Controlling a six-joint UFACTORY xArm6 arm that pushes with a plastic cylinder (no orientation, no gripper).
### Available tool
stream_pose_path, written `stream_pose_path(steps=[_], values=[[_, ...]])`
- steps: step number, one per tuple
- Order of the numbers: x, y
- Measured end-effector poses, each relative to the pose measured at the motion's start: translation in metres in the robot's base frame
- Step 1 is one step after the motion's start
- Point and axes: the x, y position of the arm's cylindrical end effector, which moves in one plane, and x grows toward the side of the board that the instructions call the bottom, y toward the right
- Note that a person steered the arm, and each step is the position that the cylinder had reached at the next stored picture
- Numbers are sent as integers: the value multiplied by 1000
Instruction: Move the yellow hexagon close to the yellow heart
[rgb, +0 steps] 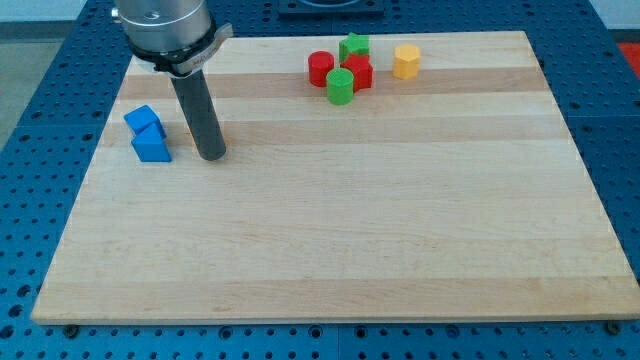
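Note:
The yellow hexagon (406, 61) stands near the view's top, right of centre, on the wooden board (350, 230). My rod comes down at the view's upper left and my tip (212, 156) rests on the board, far to the left of the hexagon. A thin yellow-orange sliver (222, 134) shows at the rod's edge just above the tip. It may be the yellow heart, mostly hidden behind the rod. I cannot make out its shape.
Two blue blocks (148, 134) sit touching just left of my tip. Left of the hexagon lies a cluster: a red block (320, 68), a second red block (358, 72), a green star (353, 45) and a green cylinder (340, 86).

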Motion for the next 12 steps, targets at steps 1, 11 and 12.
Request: stream_pose_path(steps=[1,11,12], values=[[-2,28],[-213,257],[-212,255]])
